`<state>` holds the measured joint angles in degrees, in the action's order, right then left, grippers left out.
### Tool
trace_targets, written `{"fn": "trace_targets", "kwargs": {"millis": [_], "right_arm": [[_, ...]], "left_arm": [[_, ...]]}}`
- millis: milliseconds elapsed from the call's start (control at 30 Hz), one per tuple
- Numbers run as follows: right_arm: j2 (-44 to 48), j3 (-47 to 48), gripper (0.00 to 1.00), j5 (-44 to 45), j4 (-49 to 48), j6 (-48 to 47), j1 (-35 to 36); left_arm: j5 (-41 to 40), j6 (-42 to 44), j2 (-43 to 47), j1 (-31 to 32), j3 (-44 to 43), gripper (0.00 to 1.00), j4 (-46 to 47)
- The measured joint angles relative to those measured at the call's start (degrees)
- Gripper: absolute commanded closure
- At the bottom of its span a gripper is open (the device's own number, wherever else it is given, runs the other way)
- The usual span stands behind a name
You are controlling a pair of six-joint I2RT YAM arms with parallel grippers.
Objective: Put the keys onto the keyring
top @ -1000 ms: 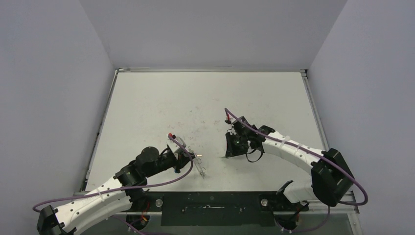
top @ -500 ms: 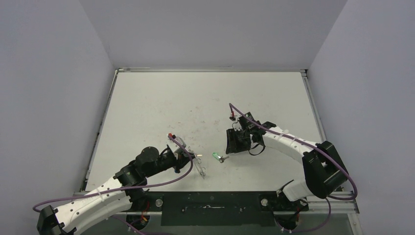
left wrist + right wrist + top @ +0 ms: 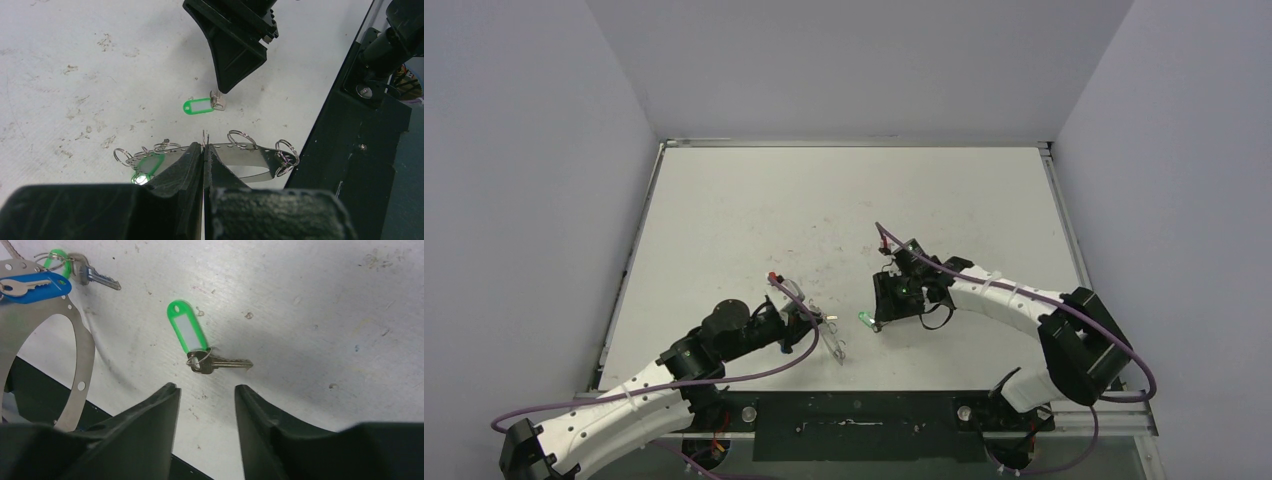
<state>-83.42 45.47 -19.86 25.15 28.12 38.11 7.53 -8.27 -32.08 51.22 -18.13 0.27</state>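
The left gripper (image 3: 204, 146) pinches the rim of the keyring (image 3: 245, 160) at the near middle of the table (image 3: 824, 200). Just right of it a loose green key (image 3: 189, 336) lies flat, with the right gripper (image 3: 206, 389) spread just beside it. A blue key (image 3: 35, 287) and a second green key (image 3: 92, 274) sit at the hoop's rim.

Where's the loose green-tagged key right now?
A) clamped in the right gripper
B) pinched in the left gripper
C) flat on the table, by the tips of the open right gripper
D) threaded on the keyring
C: the green-tagged key lies flat on the table, and the right gripper stands open beside it with nothing between its fingers.
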Motion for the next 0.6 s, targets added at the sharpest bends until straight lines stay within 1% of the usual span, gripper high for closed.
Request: {"fn": "trace_targets", "kwargs": {"millis": [67,167,233,300,400,600], "right_arm": [[-0.3,1.4,0.64,3.3,1.1,0.8,2.5],[-1.1,2.4,0.66,6.4,1.6,1.7,4.3],[-1.7,2.6,0.65,7.9,1.7,2.6,4.5],[-2.1,2.6,0.58,8.8,1.9,3.1,4.8],[-3.1,2.6,0.54,9.4,1.6,4.2,5.0],[-4.7,2.6,0.55,9.6,1.0,5.5,6.1]], "left_arm": [[0.0,0.0,0.0,0.0,0.0,1.00,0.0],[0.0,0.0,-0.1,0.0,0.0,1.00,0.0],[0.0,0.0,-0.3,0.0,0.0,1.00,0.0],[0.0,0.0,-0.3,0.0,0.0,1.00,0.0],[0.0,0.0,-0.3,0.0,0.0,1.00,0.0],[0.0,0.0,-0.4,0.0,0.0,1.00,0.0]]}}
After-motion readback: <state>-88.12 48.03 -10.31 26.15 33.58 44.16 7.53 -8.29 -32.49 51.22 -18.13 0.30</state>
